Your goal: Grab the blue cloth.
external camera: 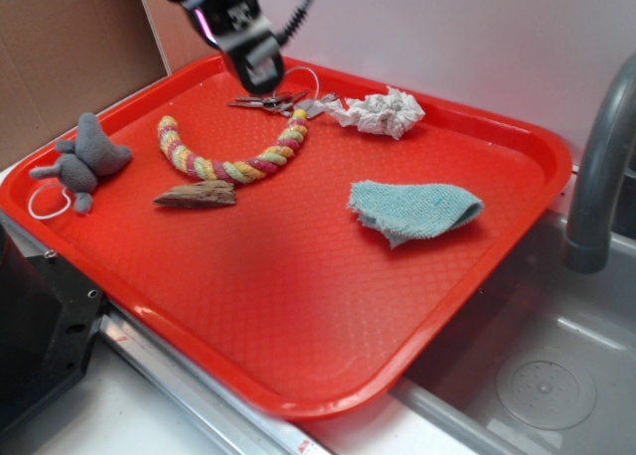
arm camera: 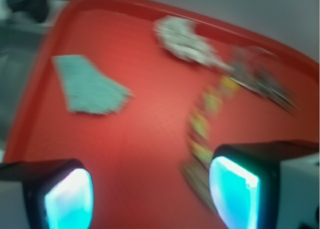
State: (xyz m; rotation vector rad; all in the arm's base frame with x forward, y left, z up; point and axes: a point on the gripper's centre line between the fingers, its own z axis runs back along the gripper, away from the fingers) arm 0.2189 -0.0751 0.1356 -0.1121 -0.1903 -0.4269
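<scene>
A big red plastic tray (external camera: 298,306) sits by a grey metal sink (external camera: 556,385). The small light blue-green fuzzy cloth (external camera: 412,209) lies folded and flat near the tray's right edge, about halfway along it. Nothing is touching the cloth.

The black robot gripper (external camera: 260,73) hangs in the air over the tray's back edge, well apart from the cloth. In the blurry wrist view its two fingers (arm camera: 67,199) are spread wide with red tray and part of the brown piece of wood between them, so the jaws are let go and hold nothing.

Under the gripper lies a bunch of silver keys (external camera: 273,101). Beside them, at the back edge, is a crumpled white paper wad (external camera: 383,112). A curved rope toy in yellow, pink and green (external camera: 234,157) lies near the middle. A brown piece of wood (external camera: 197,195) sits just in front of it. A grey stuffed mouse toy (external camera: 84,160) rests by the left edge.
</scene>
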